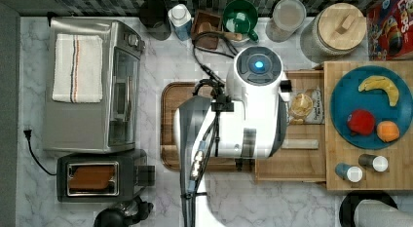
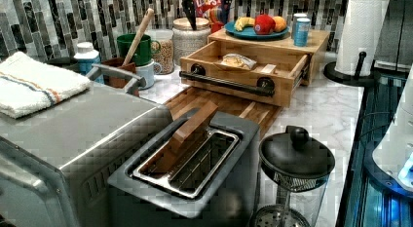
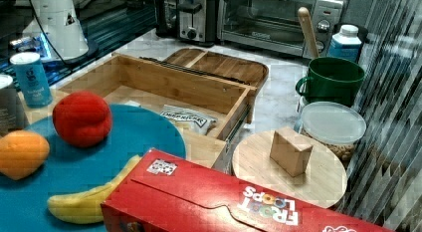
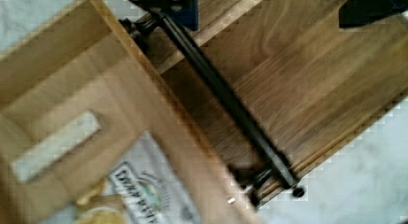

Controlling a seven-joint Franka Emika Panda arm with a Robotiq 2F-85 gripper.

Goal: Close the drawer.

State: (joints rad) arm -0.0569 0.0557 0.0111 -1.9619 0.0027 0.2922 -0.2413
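The light-wood drawer point(image 1: 292, 161) stands pulled out from under the butcher-block top point(image 1: 336, 154), over the darker brown board point(image 1: 175, 90). Its black bar handle point(image 2: 226, 84) faces the toaster. A snack packet point(image 1: 306, 105) and a pale bar point(image 1: 299, 144) lie inside. From the right view the drawer point(image 3: 149, 85) is open, with the packet point(image 3: 186, 117) in it. In the wrist view my gripper point(image 4: 267, 5) is open above the dark board point(image 4: 308, 89); one finger point(image 4: 166, 5) is by the end of the handle point(image 4: 226, 101), just outside the drawer's front wall point(image 4: 159, 104). The white arm point(image 1: 253, 105) hides the gripper in the top view.
A toaster oven point(image 1: 90, 81) and a toaster point(image 1: 97, 176) stand at the top view's left, a coffee press point(image 2: 294, 163) near them. Jars, a green mug point(image 1: 240, 17) and a cereal box point(image 3: 224, 202) line the back. A blue plate point(image 1: 341, 110) with fruit sits on the block top.
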